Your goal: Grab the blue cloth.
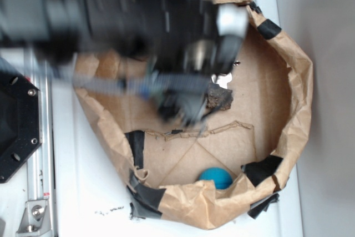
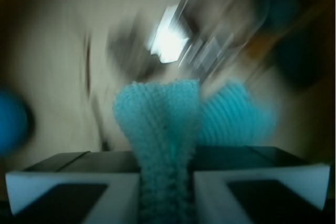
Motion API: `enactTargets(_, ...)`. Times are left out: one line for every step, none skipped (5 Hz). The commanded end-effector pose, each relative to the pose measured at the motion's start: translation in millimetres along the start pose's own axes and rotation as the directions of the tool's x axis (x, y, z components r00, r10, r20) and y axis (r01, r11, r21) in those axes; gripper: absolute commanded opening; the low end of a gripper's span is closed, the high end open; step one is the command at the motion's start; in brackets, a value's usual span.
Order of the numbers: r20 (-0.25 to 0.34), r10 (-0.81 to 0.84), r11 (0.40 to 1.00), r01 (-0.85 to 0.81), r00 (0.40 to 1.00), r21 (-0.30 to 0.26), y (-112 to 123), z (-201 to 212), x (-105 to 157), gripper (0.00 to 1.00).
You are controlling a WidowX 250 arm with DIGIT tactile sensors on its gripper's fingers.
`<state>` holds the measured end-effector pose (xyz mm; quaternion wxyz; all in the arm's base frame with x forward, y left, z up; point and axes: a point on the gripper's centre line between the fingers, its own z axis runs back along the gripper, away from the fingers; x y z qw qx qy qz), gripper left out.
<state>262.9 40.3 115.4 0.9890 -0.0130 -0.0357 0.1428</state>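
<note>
In the wrist view we have the blue cloth point(image 2: 165, 145) pinched between the two fingers of the gripper point(image 2: 167, 182): a fold of fuzzy aqua terry rises out of the narrow gap at the bottom centre of the frame, and a second lobe spills to the right of it. So the claw is clenched on the cloth, and the grab itself looks made. The background there is smeared (the ball shows only as a blue blur at the left edge), which we read as the arm being in motion.

In the exterior view the arm point(image 1: 111, 9) fills the upper left and centre, blurred, over the brown paper-lined bin point(image 1: 299, 81). The cloth is hidden under the arm from this side. A dark lumpy object point(image 1: 221, 98) lies just right of the gripper, and the deep-blue ball point(image 1: 216, 177) sits against the bin's lower wall, well apart from the claw.

To finish well, we judge the grip should stay firm and the lift go straight up, since only a fold is caught and soft terry could slide out. We would keep clear of the crumpled paper wall and the dark object, so the hanging lobe snags nothing.
</note>
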Motion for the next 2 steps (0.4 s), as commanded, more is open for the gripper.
enactTargets(0.13,-0.103,0.994,0.107,0.986,-0.024,-4.9,49.0,-2.1,0.0)
enactTargets(0.106,-0.132,0.99,0.137,0.986,-0.045,-14.1,43.0,-7.8,0.0)
